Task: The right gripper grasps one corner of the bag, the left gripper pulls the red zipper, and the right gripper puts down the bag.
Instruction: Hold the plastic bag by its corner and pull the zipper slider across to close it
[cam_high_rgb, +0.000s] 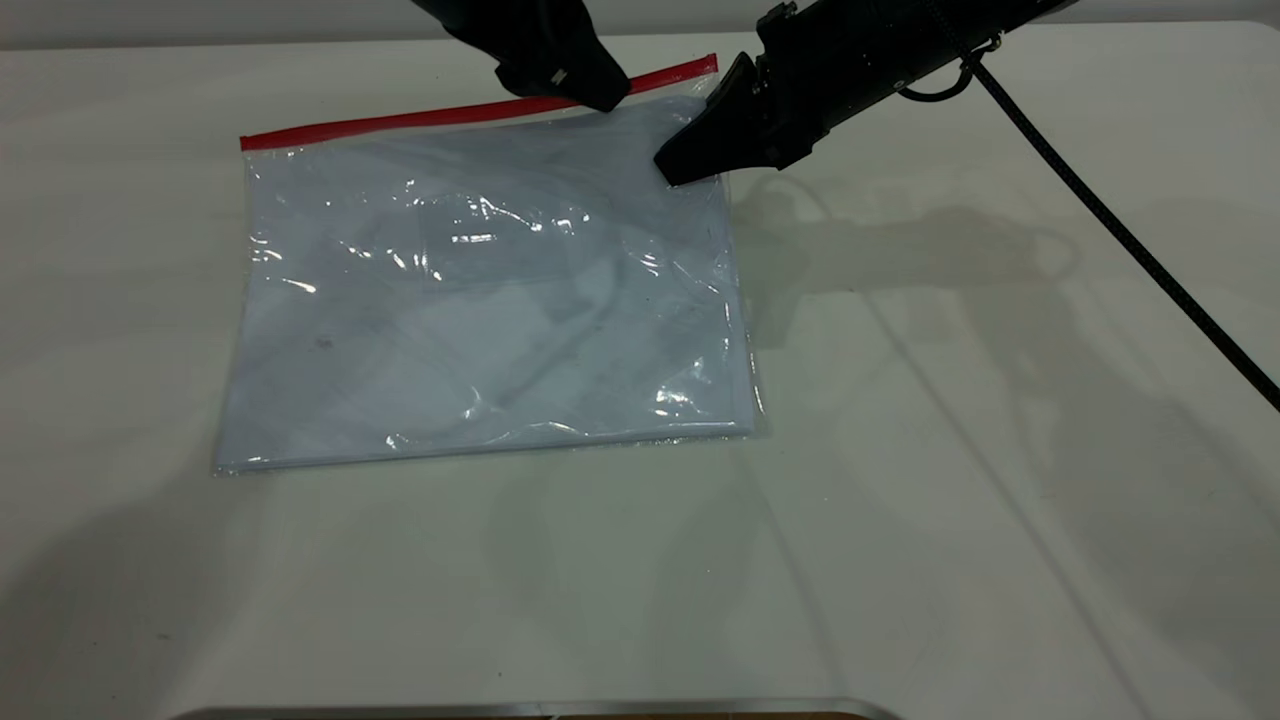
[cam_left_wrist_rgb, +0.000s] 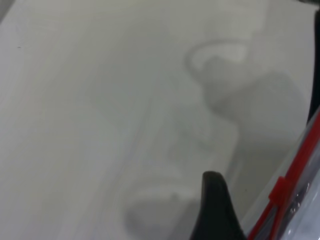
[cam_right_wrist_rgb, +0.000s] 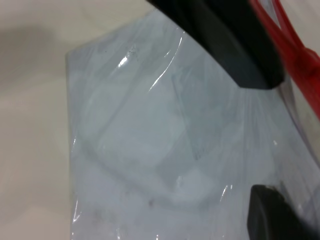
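While your right gripper (cam_high_rgb: 685, 165) has its pointed black tip on the bag (cam_high_rgb: 490, 300) near the far right corner, you can see plastic between its two jaws in the right wrist view, and they are clamped on it. Your left gripper (cam_high_rgb: 600, 95) sits at the red zipper (cam_high_rgb: 400, 120), partway along the far edge and close to the right gripper; it is open and holds nothing. In the left wrist view the small red slider tab (cam_left_wrist_rgb: 281, 189) lies just beside one finger (cam_left_wrist_rgb: 215, 210). The bag's zipper edge is raised off the white table (cam_high_rgb: 1000, 500).
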